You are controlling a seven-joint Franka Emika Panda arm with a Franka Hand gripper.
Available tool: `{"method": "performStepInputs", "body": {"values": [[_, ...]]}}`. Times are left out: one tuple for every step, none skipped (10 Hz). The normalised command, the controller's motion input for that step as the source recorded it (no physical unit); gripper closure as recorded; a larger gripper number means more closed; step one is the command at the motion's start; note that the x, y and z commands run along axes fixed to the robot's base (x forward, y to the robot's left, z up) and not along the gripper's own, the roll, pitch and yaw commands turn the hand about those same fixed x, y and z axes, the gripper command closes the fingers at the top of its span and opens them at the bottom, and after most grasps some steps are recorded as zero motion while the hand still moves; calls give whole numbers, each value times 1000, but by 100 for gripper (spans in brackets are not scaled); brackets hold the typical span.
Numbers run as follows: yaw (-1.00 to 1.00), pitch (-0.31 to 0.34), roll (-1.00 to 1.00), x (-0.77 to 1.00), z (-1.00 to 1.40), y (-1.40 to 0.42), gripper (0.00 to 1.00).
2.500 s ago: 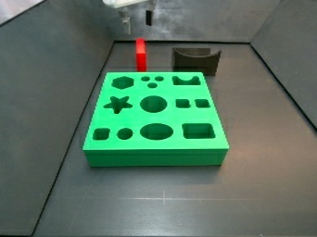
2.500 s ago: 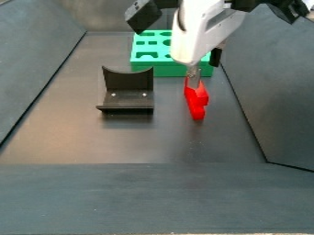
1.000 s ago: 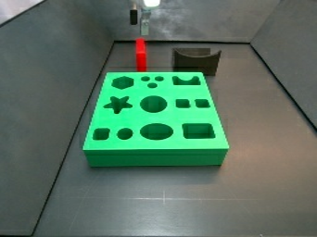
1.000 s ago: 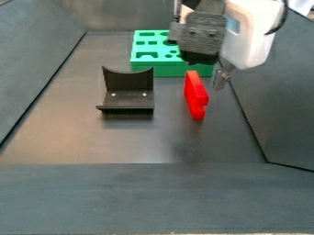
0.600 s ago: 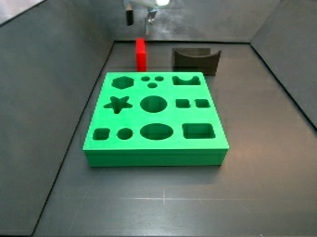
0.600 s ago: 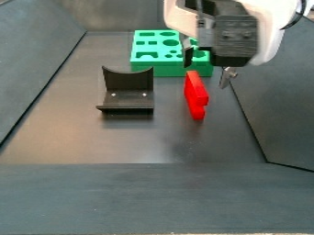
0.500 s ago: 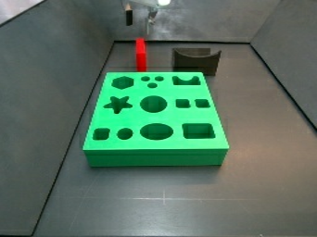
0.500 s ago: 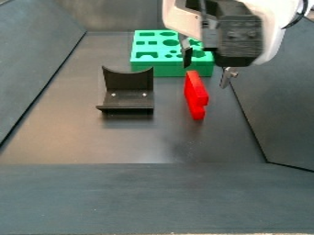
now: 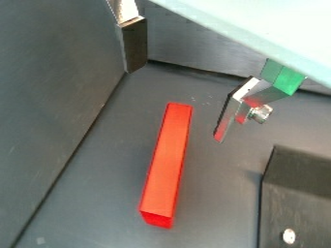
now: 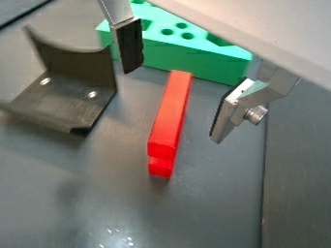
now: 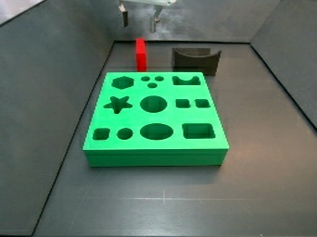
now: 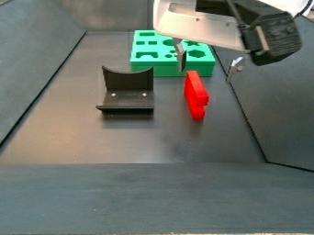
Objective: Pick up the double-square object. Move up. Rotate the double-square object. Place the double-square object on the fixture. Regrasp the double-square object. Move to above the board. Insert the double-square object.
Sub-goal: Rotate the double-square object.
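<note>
The board's (image 11: 158,118) cut-outs were all vacant. The double-square object (image 12: 196,95) lay on the dark surface (image 12: 135,138) beside the fixture (image 12: 127,89); the hand (image 10: 175,66) hovered above, open.

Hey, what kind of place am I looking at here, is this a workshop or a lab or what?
Most likely a robot test cell for peg-insertion practice. A green board with shaped cut-outs lies on a dark walled floor, beside a red double-square object and a dark fixture. The open gripper hangs just above the red piece.
</note>
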Motion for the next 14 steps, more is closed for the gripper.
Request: {"method": "performStepInputs", "body": {"values": [[1000, 4, 2, 21, -42, -2, 0], [1000, 5, 2, 21, -41, -2, 0], [1000, 6, 3, 21, -41, -2, 0], [948, 7, 4, 21, -41, -2, 0], [618, 7, 4, 21, -41, -2, 0], [411, 7, 4, 21, -41, -2, 0], [307, 7, 4, 22, -40, -2, 0], [0, 0, 0, 0, -1000, 0, 0], [-51, -7, 1, 4, -1000, 1, 0], [-54, -33, -5, 18, -1000, -1, 0], [-49, -36, -14, 19, -1000, 1, 0], [-32, -46, -38, 28, -1000, 4, 0], [-26, -50, -49, 35, -1000, 5, 0], [-14, -50, -70, 46, -1000, 12, 0]]}}
